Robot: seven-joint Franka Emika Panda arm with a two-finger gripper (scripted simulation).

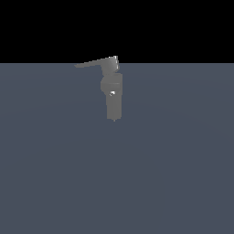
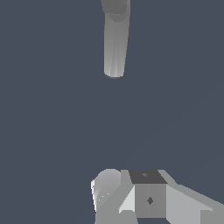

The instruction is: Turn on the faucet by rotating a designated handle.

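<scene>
Faucet (image 1: 113, 93), a small plain grey fixture of stacked blocky segments, is standing in the upper middle of the exterior view, its narrow upright body ending in a thin pin-like tip and bearing a tiny white spot. Its thin, flat, tapering grey handle (image 1: 95, 62) is projecting from the top block toward the exterior view's left, reaching the line where the dull blue-grey floor (image 1: 173, 173) is meeting the black backdrop. Bare floor is surrounding the fixture on every side, and the whole lower half of that frame is lying open.

In the wrist view, a long grey tapering bar (image 2: 116, 43) is running from the upper edge toward mid-frame, ending in a rounded tip; whether it is the lever or the body cannot be told. A wide band of floor is separating it from the grey and white gripper (image 2: 131, 197), which is showing at the lower edge. Fingertips are cropped off, so whether they are spread or pressed together cannot be told. Nothing is visibly touching it.
</scene>
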